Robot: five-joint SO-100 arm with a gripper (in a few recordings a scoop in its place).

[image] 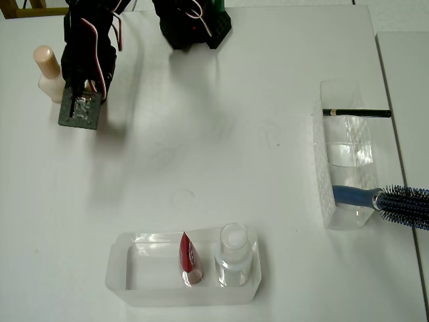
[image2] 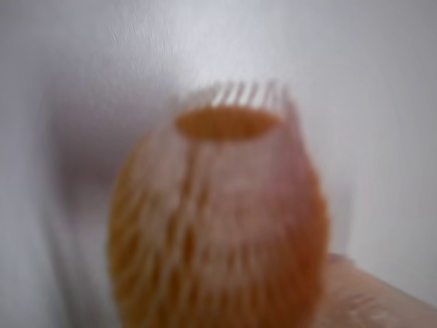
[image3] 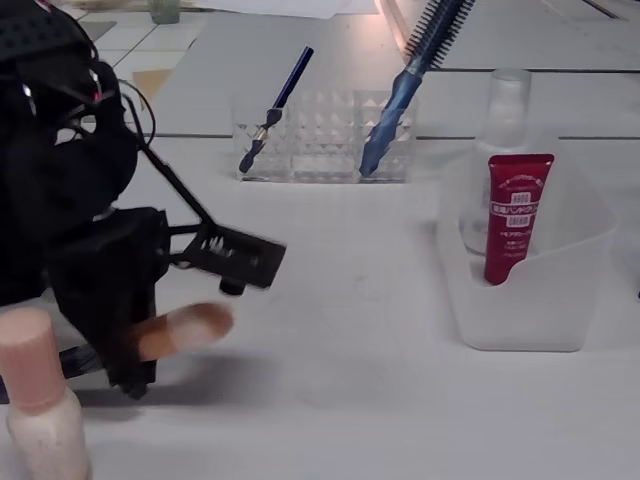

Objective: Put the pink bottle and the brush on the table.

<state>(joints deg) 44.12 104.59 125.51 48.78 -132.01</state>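
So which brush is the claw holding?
The brush with the cream, tan-tipped bristles, poking out of the claw near the pink bottle. The blue hairbrush stands in the far clear organizer.

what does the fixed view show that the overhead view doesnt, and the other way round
Fixed view: the slim makeup brush, its cream bristle tip poking out at the black claw, low over the white table.
Overhead view: the round white cap top of the clear bottle, seen from above inside the clear plastic tray.
Both: the pale pink bottle upright on the table beside the arm, the red tube, the blue bristly hairbrush.
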